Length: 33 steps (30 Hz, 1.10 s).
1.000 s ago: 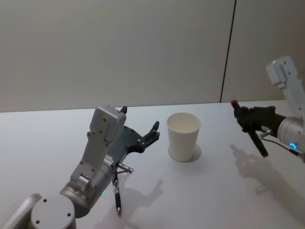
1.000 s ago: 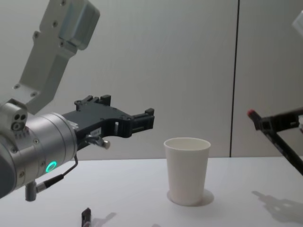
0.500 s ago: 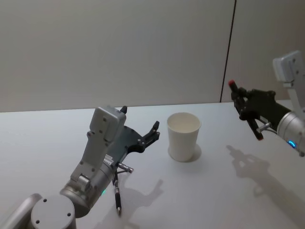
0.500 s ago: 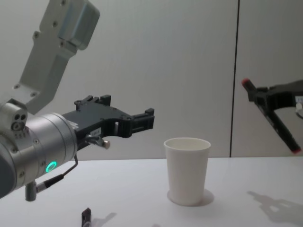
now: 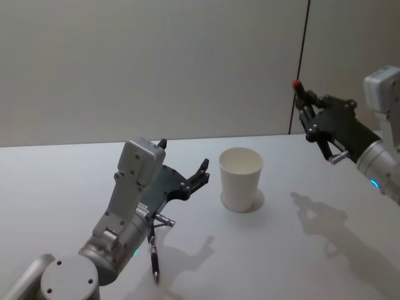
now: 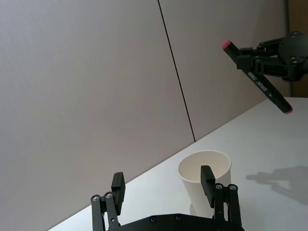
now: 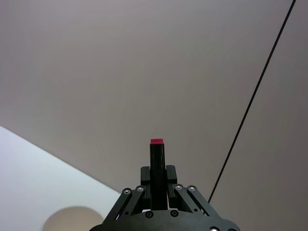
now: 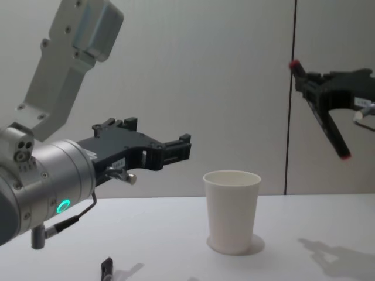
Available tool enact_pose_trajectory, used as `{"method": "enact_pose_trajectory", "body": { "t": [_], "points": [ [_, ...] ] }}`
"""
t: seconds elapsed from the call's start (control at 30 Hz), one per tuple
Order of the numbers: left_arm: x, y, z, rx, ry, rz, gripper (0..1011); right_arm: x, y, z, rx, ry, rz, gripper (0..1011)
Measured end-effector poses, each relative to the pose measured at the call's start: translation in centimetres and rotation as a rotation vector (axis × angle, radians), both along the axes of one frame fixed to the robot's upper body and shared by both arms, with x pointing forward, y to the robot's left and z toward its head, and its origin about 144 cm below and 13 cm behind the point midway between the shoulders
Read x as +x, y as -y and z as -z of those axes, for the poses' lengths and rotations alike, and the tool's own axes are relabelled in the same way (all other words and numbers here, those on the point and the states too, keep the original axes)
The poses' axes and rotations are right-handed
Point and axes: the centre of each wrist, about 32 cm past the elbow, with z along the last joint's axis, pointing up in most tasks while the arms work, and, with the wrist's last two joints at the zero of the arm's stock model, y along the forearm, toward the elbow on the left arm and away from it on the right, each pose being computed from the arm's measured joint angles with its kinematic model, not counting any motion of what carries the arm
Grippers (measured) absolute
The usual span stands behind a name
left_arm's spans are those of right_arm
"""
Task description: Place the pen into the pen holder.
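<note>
plain white pen holder [image 5: 240,181], black pen [image 6: 262,86] with red tips, pale grey table [image 5: 62,181]

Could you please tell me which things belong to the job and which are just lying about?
Job: black red-tipped pen in the right gripper; plain white paper cup.
Lying about: thin black pen-like item on the white table by the left gripper.

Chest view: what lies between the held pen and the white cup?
Nothing. In the chest view, the pen in the right gripper and the cup have only open air between, bare wall behind.
</note>
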Motion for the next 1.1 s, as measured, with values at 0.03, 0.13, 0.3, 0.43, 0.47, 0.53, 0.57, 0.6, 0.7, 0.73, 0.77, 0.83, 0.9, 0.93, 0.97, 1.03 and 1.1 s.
{"method": "enact_pose_trajectory", "body": {
  "t": [0.03, 0.13, 0.3, 0.43, 0.47, 0.53, 0.57, 0.6, 0.7, 0.73, 0.77, 0.83, 0.9, 0.93, 0.97, 1.03, 1.1],
  "points": [
    [0.0, 0.0, 0.0, 0.000, 0.000, 0.000, 1004, 0.1, -0.1, 0.1, 0.004, 0.012, -0.003, 173],
    [0.0, 0.0, 0.0, 0.000, 0.000, 0.000, 1004, 0.5, -0.3, 0.5, 0.029, 0.062, -0.021, 173],
    [0.0, 0.0, 0.0, 0.000, 0.000, 0.000, 1004, 1.3, -0.7, 1.3, 0.073, 0.117, -0.047, 173],
    [0.0, 0.0, 0.0, 0.000, 0.000, 0.000, 1004, 2.1, -1.2, 2.0, 0.116, 0.157, -0.075, 173],
    [0.0, 0.0, 0.0, 0.000, 0.000, 0.000, 1004, 2.2, -1.4, 2.2, 0.123, 0.160, -0.079, 173],
    [0.0, 0.0, 0.0, 0.000, 0.000, 0.000, 1004, 2.6, -1.7, 2.5, 0.143, 0.170, -0.092, 173],
    [0.0, 0.0, 0.0, 0.000, 0.000, 0.000, 1004, 2.7, -1.9, 2.7, 0.151, 0.174, -0.097, 173],
    [0.0, 0.0, 0.0, 0.000, 0.000, 0.000, 1004, 2.9, -2.1, 2.9, 0.163, 0.180, -0.105, 173],
    [0.0, 0.0, 0.0, 0.000, 0.000, 0.000, 1004, 3.2, -2.5, 3.2, 0.182, 0.187, -0.116, 173],
    [0.0, 0.0, 0.0, 0.000, 0.000, 0.000, 1004, 3.4, -2.7, 3.4, 0.187, 0.187, -0.119, 173],
    [0.0, 0.0, 0.0, 0.000, 0.000, 0.000, 1004, 3.4, -2.8, 3.4, 0.192, 0.189, -0.123, 173],
    [0.0, 0.0, 0.0, 0.000, 0.000, 0.000, 1004, 3.7, -3.2, 3.8, 0.210, 0.192, -0.134, 173],
    [0.0, 0.0, 0.0, 0.000, 0.000, 0.000, 1004, 4.0, -3.6, 4.1, 0.224, 0.190, -0.144, 173],
    [0.0, 0.0, 0.0, 0.000, 0.000, 0.000, 1004, 4.1, -3.7, 4.2, 0.227, 0.190, -0.145, 173],
    [0.0, 0.0, 0.0, 0.000, 0.000, 0.000, 1004, 4.2, -3.9, 4.3, 0.232, 0.191, -0.150, 173],
    [0.0, 0.0, 0.0, 0.000, 0.000, 0.000, 1004, 4.4, -4.3, 4.7, 0.244, 0.187, -0.159, 173],
    [0.0, 0.0, 0.0, 0.000, 0.000, 0.000, 1004, 4.6, -4.7, 5.1, 0.255, 0.184, -0.167, 173]
  ]
}}
